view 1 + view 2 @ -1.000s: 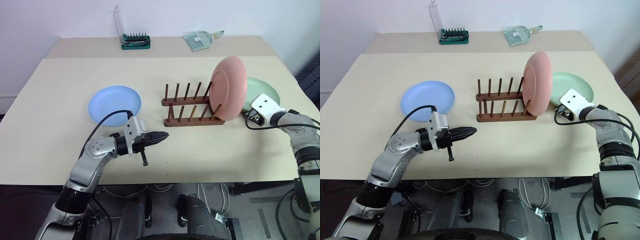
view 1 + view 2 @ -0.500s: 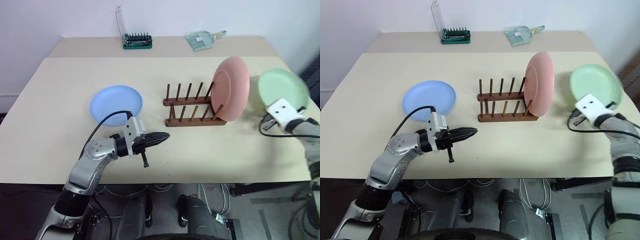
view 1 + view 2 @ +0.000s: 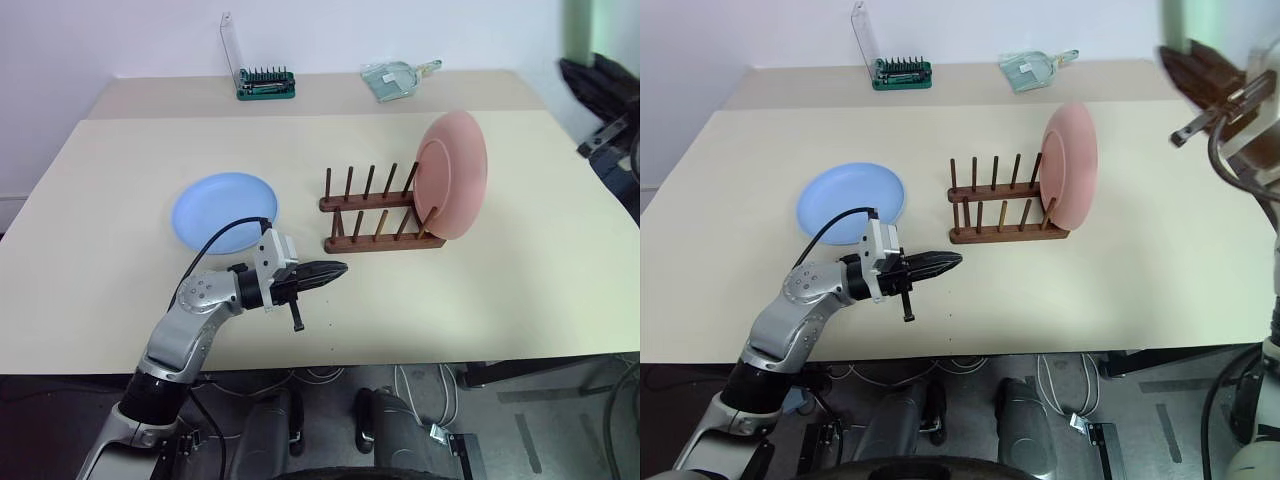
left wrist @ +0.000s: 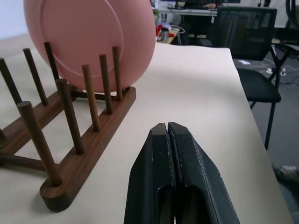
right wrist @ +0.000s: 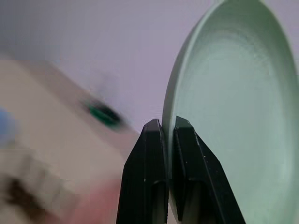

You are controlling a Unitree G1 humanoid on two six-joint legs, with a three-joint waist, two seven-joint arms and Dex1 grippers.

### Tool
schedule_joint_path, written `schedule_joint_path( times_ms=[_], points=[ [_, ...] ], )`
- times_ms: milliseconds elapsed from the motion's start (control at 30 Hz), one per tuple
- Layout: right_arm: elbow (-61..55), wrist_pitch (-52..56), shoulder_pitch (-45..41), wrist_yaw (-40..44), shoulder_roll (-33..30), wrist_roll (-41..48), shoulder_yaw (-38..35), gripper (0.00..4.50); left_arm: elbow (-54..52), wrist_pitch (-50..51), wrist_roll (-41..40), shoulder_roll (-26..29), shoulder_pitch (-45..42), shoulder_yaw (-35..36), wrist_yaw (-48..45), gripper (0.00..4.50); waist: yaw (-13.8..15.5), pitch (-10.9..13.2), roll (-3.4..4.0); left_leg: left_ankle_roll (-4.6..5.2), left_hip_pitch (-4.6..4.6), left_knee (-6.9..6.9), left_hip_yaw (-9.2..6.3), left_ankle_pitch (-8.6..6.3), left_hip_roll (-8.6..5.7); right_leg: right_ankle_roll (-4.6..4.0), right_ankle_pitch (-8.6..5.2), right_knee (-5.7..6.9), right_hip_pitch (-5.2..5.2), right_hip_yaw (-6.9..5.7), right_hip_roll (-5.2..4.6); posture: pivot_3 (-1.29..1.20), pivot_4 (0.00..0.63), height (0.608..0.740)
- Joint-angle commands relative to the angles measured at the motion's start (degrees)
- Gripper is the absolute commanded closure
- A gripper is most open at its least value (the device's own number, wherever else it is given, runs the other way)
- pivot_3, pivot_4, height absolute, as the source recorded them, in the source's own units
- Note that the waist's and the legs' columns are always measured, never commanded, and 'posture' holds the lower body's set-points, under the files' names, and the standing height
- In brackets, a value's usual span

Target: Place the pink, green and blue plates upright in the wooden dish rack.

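Note:
The pink plate (image 3: 452, 175) stands upright at the right end of the wooden dish rack (image 3: 380, 215), leaning between its last pegs. Left of the rack, the blue plate (image 3: 225, 210) lies flat on the table. High at the far right, my right gripper (image 5: 168, 125) is shut on the rim of the green plate (image 5: 233, 116) and holds it on edge in the air; the green plate (image 3: 1185, 25) shows blurred at the picture's upper edge. My left gripper (image 3: 335, 268) is shut and empty. It hovers level over the table in front of the rack, pointing right.
A green-based bit holder (image 3: 266, 84) with a raised clear lid and a clear plastic scoop (image 3: 398, 78) lie on the far table strip. A black office chair (image 4: 247, 42) stands past the table's right edge. Bare tabletop (image 3: 540, 260) spreads right of the rack.
My right gripper closed on the green plate and lifted it off the table, up to the top right. The left arm, pink plate, blue plate and rack stayed put.

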Motion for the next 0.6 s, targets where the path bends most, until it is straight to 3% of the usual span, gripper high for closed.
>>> schedule_joint_path(
  times_ms=[33,100,233,600],
  points=[
    [-5.84,6.81,-1.85,0.51,1.28,10.67,-2.70,4.49,-0.76,-1.31,-0.16,-0.22,0.61,0.11,0.00,4.50,0.58,0.00,-0.01,0.01,0.00,0.01,0.01,-0.02,0.00,-0.04,0.02,-0.04,0.00,0.00,-0.01,0.00,0.150,0.740],
    [-7.09,9.28,-2.22,0.36,2.29,14.48,-3.33,4.49,-0.97,-1.34,-0.02,-0.34,0.83,0.04,0.17,4.50,0.90,0.00,-0.01,0.03,-0.03,0.01,0.02,-0.04,-0.02,-0.02,0.01,-0.09,0.00,0.00,-0.02,0.00,0.150,0.740],
    [-9.44,19.03,-1.99,-5.97,9.47,33.51,-1.22,4.49,-1.35,-1.86,0.17,-0.38,2.09,0.40,0.74,4.50,0.72,-0.01,-0.05,0.06,-0.10,-0.02,0.02,-0.06,-0.01,-0.11,0.07,-0.12,-0.06,0.01,-0.03,0.00,0.150,0.740],
    [-5.82,26.75,0.44,-17.17,16.01,42.37,-0.62,4.49,-2.12,-2.04,-0.09,0.32,2.77,0.66,1.28,4.50,0.82,-0.01,-0.04,0.07,-0.15,-0.03,0.05,-0.07,-0.02,-0.13,0.08,-0.10,-0.13,0.02,-0.03,0.00,0.150,0.740]
  ],
)
